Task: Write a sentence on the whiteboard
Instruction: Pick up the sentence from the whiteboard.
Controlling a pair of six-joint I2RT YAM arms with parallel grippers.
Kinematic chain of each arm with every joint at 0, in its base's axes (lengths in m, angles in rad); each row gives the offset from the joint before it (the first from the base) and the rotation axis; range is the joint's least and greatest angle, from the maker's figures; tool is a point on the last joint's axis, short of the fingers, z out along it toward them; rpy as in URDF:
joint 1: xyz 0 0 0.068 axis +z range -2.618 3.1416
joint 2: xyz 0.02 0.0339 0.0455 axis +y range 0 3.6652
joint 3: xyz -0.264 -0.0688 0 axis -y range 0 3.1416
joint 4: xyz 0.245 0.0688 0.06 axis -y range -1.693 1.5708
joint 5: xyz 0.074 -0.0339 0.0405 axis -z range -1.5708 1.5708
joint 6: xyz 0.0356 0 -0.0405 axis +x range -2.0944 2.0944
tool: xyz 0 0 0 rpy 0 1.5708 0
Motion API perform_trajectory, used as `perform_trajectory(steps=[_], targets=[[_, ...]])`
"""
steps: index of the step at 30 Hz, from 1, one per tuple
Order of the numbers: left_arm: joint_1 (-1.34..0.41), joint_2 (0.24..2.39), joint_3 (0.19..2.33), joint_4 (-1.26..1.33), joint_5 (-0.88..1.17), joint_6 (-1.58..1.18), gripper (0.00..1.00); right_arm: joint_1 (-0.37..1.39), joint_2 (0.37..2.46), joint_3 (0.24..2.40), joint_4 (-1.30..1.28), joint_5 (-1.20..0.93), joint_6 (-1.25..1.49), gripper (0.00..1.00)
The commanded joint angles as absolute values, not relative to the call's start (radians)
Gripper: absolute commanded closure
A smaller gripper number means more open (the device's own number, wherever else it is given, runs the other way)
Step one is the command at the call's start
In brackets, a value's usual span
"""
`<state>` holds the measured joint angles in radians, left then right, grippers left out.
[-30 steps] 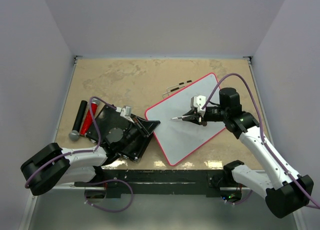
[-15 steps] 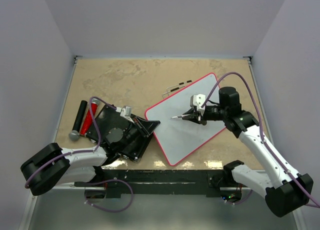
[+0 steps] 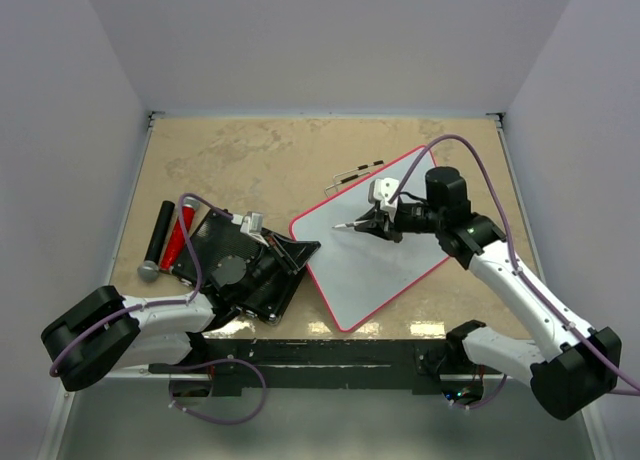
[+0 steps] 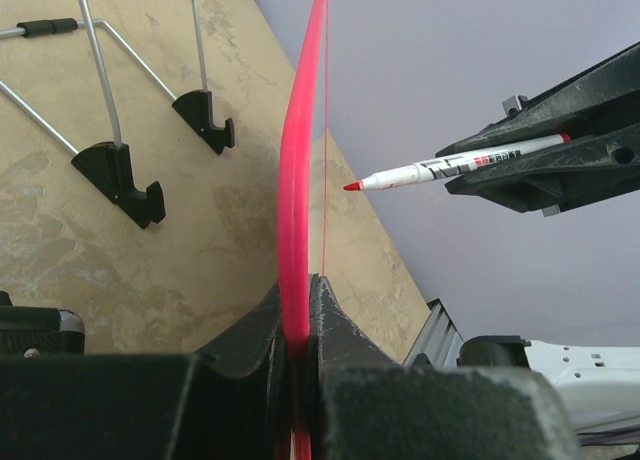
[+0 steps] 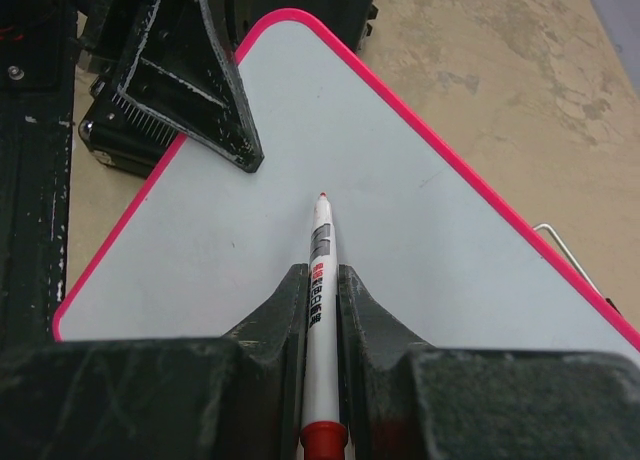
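whiteboard [image 3: 372, 245] rim pinched in left end effector [image 4: 298, 295]; marker [image 4: 455, 165] tip off surface.

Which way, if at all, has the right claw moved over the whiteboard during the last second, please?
Yes: the right claw, holding the marker, has shifted leftward and farther out, nearer the far-left edge of the whiteboard.

- The whiteboard [image 3: 380, 265] face is open from 3 to 6 o'clock of the marker [image 3: 349, 225].
- The left gripper [image 3: 304, 248] blocks the board's 9 o'clock edge.
- A wire stand [image 4: 118, 176] crowds 11 o'clock, possibly touching the rim.
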<state>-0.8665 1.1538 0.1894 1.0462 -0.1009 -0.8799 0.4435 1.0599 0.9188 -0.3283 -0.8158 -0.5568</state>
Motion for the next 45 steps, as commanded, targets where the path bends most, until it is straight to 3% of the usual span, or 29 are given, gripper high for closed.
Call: perform_trajectory(steps=[1,18,37,45], targets=[[-0.871,1.149,0.216,1.132,-0.123,-0.836,1.00,0.456,1.063,0.956,-0.241,-0.781,-0.502,1.00],[-0.870,1.172,0.229,1.147,-0.104,-0.827,1.00,0.488,1.108,0.946,-0.222,-0.715,-0.482,1.00],[-0.870,1.177,0.229,1.150,-0.106,-0.822,1.00,0.488,1.089,0.925,-0.485,-0.742,-0.698,1.00],[-0.871,1.187,0.229,1.157,-0.103,-0.824,1.00,0.488,1.097,0.946,-0.483,-0.758,-0.692,1.00]])
